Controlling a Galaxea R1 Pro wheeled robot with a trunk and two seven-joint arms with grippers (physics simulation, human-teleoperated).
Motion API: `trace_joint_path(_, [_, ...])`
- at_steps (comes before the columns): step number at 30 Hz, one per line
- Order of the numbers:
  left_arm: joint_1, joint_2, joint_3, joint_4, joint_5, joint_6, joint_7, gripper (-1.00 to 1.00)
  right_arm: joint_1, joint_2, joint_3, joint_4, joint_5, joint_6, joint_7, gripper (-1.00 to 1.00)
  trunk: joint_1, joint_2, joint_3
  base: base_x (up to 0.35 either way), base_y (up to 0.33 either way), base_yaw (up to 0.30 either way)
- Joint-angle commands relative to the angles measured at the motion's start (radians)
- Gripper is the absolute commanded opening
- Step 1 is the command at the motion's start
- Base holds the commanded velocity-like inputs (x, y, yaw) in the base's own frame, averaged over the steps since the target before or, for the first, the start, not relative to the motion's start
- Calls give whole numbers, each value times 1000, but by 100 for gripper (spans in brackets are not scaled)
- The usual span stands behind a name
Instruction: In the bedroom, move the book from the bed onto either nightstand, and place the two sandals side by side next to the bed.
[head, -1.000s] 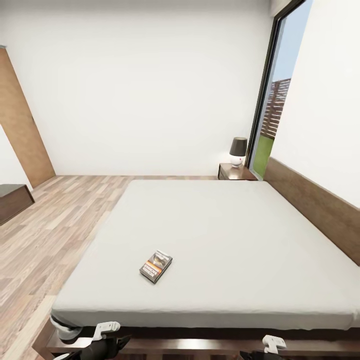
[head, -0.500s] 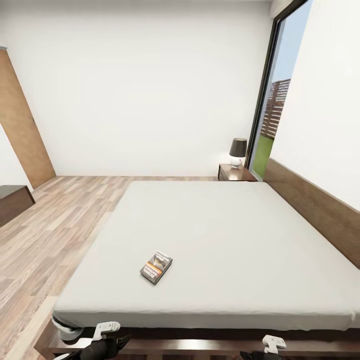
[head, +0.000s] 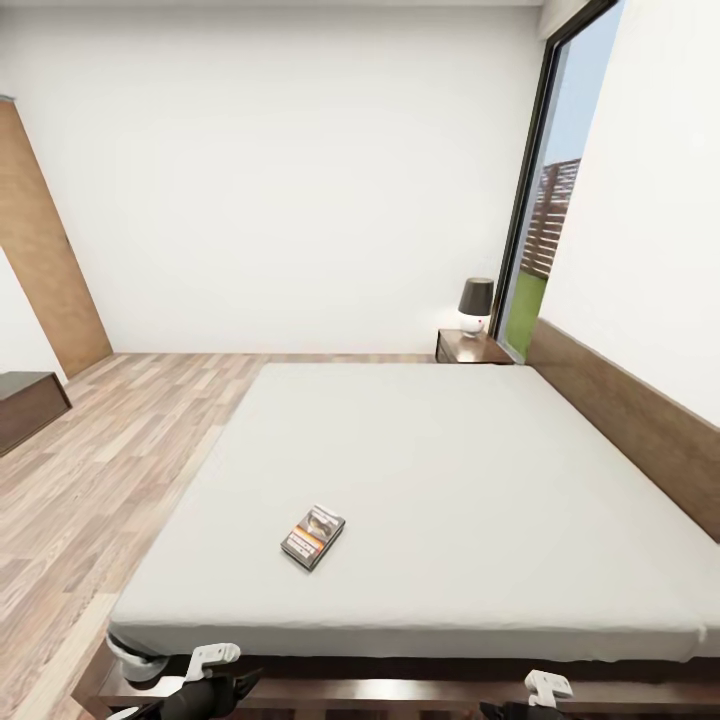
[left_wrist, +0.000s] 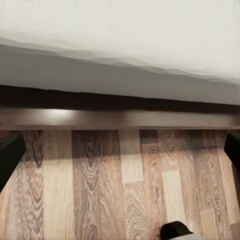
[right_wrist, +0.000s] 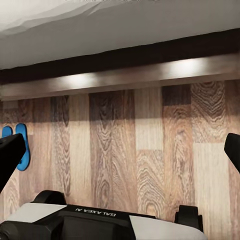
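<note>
You are at the bed's (head: 480, 470) side with both grippers spread and empty; next, reach the book (head: 312, 536) at 11 o'clock.

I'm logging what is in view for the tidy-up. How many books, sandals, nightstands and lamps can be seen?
book: 1
sandals: 2
nightstand: 1
lamp: 1
Total: 5
</note>
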Motion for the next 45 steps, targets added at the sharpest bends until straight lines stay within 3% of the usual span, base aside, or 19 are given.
trace_joint_path(1, [-1, 0, 6, 0, -11, -7, -2, 100, -1, -1, -7, 3, 3, -2, 3, 100, -4, 6, 2, 0, 0, 0])
trace_joint_path(15, [-1, 0, 6, 0, -11, -7, -2, 100, -1, -1, -7, 3, 3, -2, 3, 100, -57, 104, 46, 0, 0, 0])
trace_joint_path(45, [-1, 0, 6, 0, -11, -7, -2, 100, -1, -1, -7, 3, 1, -2, 3, 100, -57, 104, 46, 0, 0, 0])
